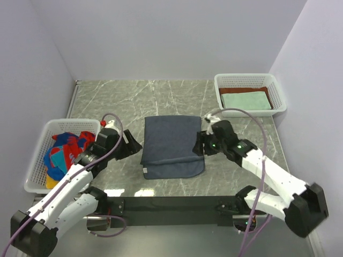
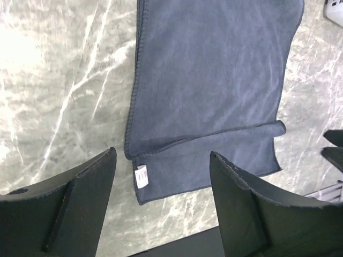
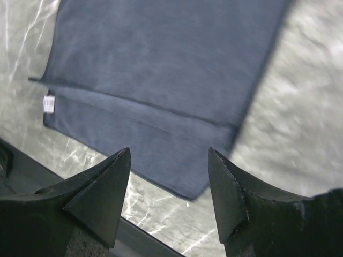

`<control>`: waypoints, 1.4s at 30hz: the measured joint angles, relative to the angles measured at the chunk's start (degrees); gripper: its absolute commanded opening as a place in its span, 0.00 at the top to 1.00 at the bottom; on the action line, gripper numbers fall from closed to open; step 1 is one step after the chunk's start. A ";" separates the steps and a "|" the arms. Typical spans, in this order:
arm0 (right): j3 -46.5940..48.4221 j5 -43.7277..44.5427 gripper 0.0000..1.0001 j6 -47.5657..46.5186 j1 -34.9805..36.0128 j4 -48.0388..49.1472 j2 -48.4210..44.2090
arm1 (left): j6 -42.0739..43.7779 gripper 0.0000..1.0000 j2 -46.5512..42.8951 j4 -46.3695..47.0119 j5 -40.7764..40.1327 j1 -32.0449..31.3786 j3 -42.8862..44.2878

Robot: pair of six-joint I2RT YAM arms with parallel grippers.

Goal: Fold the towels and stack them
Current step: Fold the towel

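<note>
Between the black fingers [image 2: 91, 187] of the left gripper [image 2: 162, 153] nothing is held: they stand wide apart, and through the gap I see only cloth and stone. The right gripper [image 3: 169, 151] is the same, its two fingers spread with nothing between them.

Directly in front of both grippers lies the dark slate-blue towel [image 1: 171, 144], flat on the grey marbled table [image 1: 107, 101]. The left gripper is at its left edge and the right gripper at its right edge, so the towel is between them; I cannot tell if either one touches it. The towel is folded, and on the side nearer to the arms a strip of the lower layer comes out from under the upper layer. A small white label [image 2: 141, 175] is on the corner of this strip, close to the left gripper.

Further out, beyond the left gripper, a white mesh basket [image 1: 37, 160] holds bright red, blue and yellow patterned towels [image 1: 67, 150] in a heap. Beyond the right gripper, in the far corner, a second white basket [image 1: 246, 77] holds a folded mint-green towel [image 1: 245, 99] lying on a rust-brown towel [image 1: 266, 89].
</note>
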 measured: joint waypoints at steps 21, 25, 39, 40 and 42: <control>19.21 -2.40 0.34 -18.14 15.93 -0.20 38.66 | 8.87 0.24 4.22 -1.07 -4.11 0.00 2.08; 18.84 -3.08 0.38 -18.58 18.18 -1.79 38.40 | 9.16 0.24 4.83 -0.92 -4.11 0.00 2.08; 13.94 -2.97 0.67 -15.04 16.33 -8.04 19.98 | 6.58 0.28 10.23 1.09 -3.80 0.00 3.26; 13.94 -1.88 0.68 -13.81 13.90 -7.39 20.35 | 6.12 0.29 12.00 1.70 -3.61 0.00 3.96; 13.94 0.85 0.68 -10.97 8.81 -5.60 21.90 | 5.20 0.30 16.68 3.39 -3.19 -0.13 5.92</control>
